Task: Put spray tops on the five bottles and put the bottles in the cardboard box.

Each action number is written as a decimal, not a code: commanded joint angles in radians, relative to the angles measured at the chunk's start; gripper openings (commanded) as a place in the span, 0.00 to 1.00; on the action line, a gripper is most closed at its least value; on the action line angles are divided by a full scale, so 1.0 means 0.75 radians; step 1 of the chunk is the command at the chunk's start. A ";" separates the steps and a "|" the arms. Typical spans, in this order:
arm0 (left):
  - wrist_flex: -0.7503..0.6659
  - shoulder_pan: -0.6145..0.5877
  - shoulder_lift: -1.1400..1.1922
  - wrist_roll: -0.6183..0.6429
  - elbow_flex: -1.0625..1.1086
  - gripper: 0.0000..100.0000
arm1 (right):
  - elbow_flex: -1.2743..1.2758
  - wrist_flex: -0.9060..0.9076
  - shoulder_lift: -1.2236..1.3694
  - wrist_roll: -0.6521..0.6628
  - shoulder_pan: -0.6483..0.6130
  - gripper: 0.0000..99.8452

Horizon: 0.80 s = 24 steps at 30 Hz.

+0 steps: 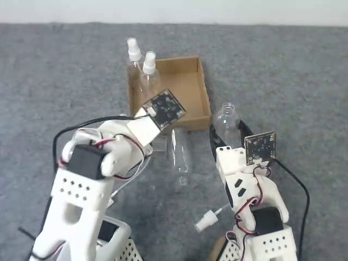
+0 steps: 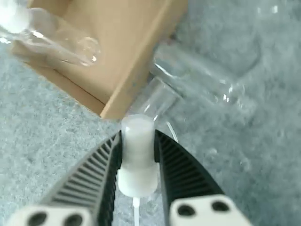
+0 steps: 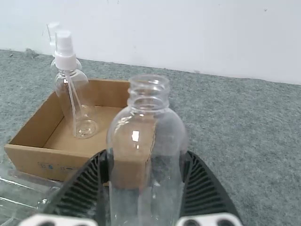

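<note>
Spray top (image 1: pixel 208 220) is seen nearest, loose on the grey surface (image 1: pixel 304 81). An uncapped bottle (image 3: pixel 146 122) is clamped upright in the right claw (image 3: pixel 145 160). A second spray top (image 2: pixel 137 169) is clamped in the left claw (image 2: pixel 137 136), near a lying bottle (image 1: pixel 180 155). Farther off, a capped bottle (image 3: pixel 70 94) is stood in the cardboard box (image 1: pixel 202 92).

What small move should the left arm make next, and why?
Probably swing the left gripper over to the open neck of the bottle. It is shut on a spray top, and the right gripper holds that uncapped bottle upright near the cardboard box.
</note>
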 commanded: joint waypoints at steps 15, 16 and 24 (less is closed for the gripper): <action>-0.385 -0.006 -0.536 0.773 -0.093 0.01 | 0.004 -0.028 -0.044 -0.004 -0.087 0.01; -0.430 -0.006 -0.575 0.796 -0.056 0.01 | 0.004 -0.028 -0.046 -0.004 -0.087 0.01; -0.694 -0.008 -0.824 0.968 0.144 0.01 | 0.004 -0.021 -0.046 -0.004 -0.089 0.01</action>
